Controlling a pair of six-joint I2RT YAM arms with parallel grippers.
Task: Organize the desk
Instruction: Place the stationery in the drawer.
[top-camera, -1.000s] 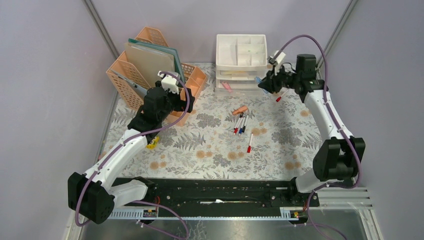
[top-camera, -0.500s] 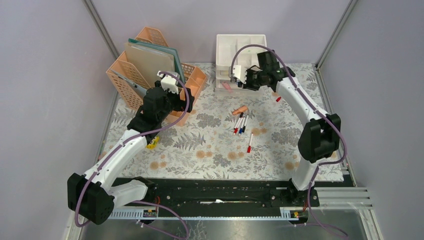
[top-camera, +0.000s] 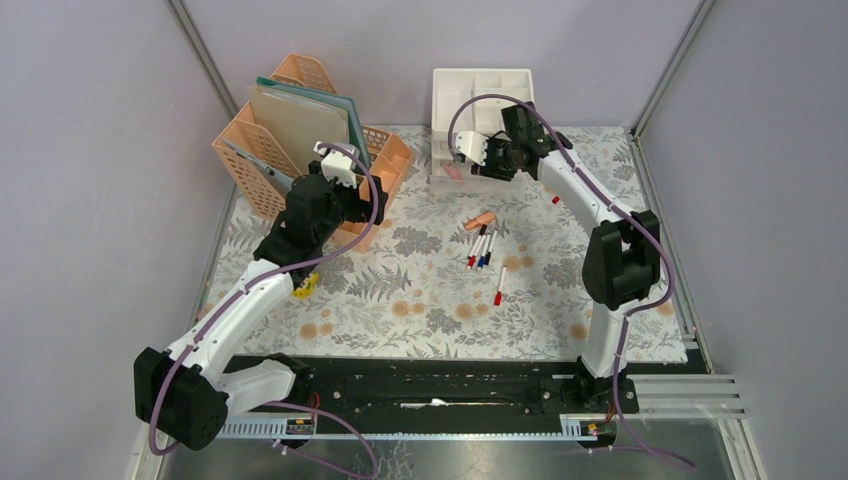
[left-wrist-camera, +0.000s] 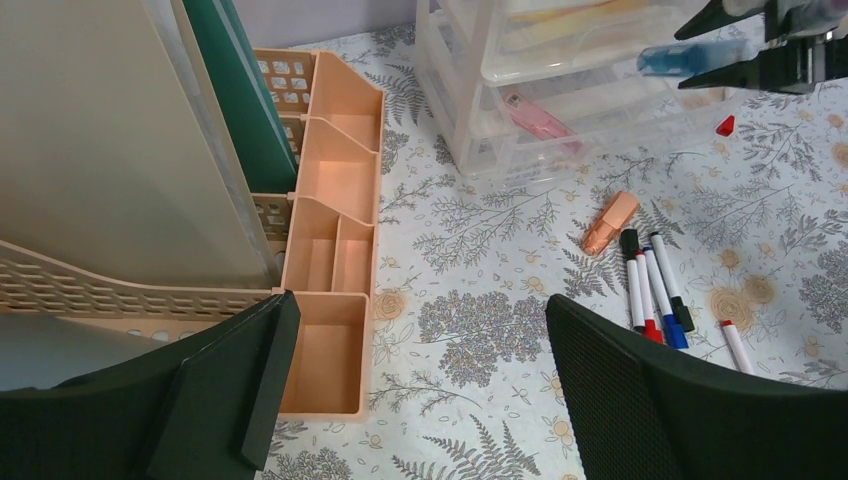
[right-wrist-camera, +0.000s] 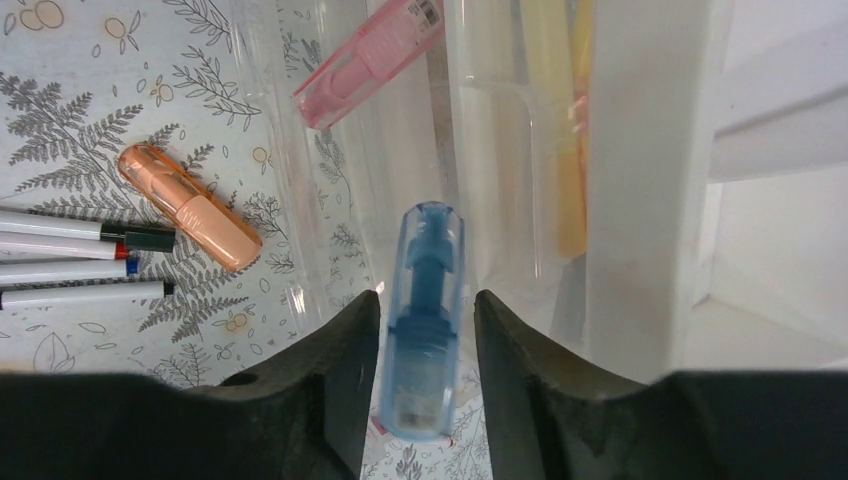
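Counter (top-camera: 420, 300), fern-printed, lies lengthwise along the black rail (top-camera: 440, 385). Right fingers (right-wrist-camera: 340, 390) release a blue highlighter (right-wrist-camera: 425, 300), its long axis aimed toward the drawer unit (right-wrist-camera: 640, 150). Left fingers (left-wrist-camera: 230, 400) gape wide, empty, beside the peach rack (left-wrist-camera: 330, 200).

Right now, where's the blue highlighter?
Right wrist view: blue highlighter being released by the right gripper at the front of the white drawer unit, pink highlighter just beyond its tip.

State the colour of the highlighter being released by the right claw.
The highlighter is translucent blue; the right wrist view shows it best.
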